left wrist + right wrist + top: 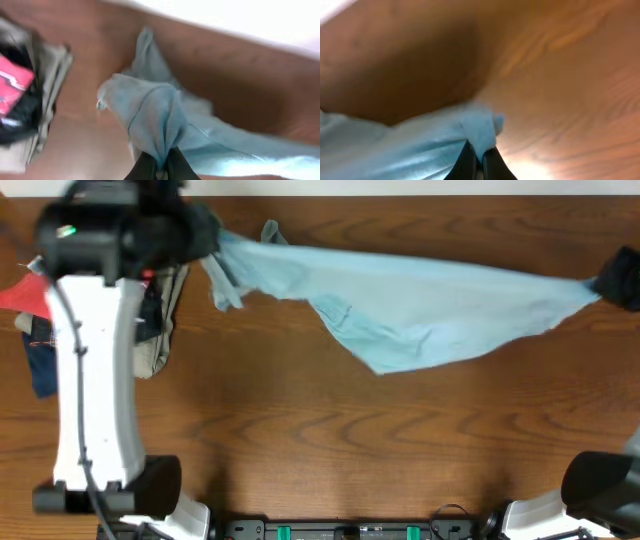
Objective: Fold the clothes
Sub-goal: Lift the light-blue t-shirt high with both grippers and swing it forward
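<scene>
The pale blue-grey T-shirt (pixel 420 305) hangs stretched across the far half of the table, held up between my two grippers. My left gripper (pixel 205 240) is shut on its left end at the far left; in the left wrist view the fabric (pixel 155 115) bunches up into the fingers (pixel 161 167). My right gripper (pixel 605 280) is shut on its right end at the far right edge; in the right wrist view the cloth (pixel 420 145) is pinched between the fingers (pixel 479 162). The shirt's middle sags towards the wooden table (pixel 330 440).
A pile of folded clothes lies at the far left under my left arm: a khaki garment (pixel 160 340), a navy one (pixel 40 360) and a red shirt (pixel 25 295). It also shows in the left wrist view (pixel 35 95). The table's back edge meets a white wall (pixel 240 20).
</scene>
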Tool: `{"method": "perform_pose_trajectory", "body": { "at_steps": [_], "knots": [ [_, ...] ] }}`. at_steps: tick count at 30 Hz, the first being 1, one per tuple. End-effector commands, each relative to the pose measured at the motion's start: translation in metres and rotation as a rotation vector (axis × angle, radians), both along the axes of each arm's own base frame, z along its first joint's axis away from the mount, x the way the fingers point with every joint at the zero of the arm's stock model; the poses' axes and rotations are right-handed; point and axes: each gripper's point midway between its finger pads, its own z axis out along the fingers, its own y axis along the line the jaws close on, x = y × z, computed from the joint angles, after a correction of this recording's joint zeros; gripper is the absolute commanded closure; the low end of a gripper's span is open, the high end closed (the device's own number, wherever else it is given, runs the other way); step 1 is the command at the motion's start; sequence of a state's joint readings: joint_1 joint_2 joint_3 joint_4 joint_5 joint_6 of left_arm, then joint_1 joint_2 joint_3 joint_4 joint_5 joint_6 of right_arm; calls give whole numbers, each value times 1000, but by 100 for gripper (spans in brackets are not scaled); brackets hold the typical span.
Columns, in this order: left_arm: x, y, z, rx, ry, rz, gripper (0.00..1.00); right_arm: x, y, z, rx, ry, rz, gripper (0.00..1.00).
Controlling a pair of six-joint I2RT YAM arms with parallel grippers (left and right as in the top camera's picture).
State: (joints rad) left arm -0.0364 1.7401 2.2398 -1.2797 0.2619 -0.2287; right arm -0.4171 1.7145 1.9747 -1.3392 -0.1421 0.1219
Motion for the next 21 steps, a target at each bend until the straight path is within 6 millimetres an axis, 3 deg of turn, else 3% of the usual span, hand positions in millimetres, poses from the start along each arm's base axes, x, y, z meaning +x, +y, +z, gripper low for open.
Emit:
{"method": "perform_pose_trajectory", "body": {
  "at_steps": [1, 8, 12, 16, 21],
  "knots": [
    [-11, 14, 52, -60, -148, 36, 94, -2, -13, 43, -86, -87, 22, 99],
    [-49, 55, 140, -84, -443, 175, 94, -14, -31, 118, -176, -266, -30, 99],
    [-74, 74, 174, -138, -547, 284, 94, -18, -29, 148, -207, -355, 19, 99],
    [-84, 77, 187, -192, -585, 328, 94, -20, -27, 159, -229, -384, 37, 99],
    [-67, 79, 168, -201, -518, 334, 94, -18, -22, 153, -202, -375, 65, 99]
  ]
}}
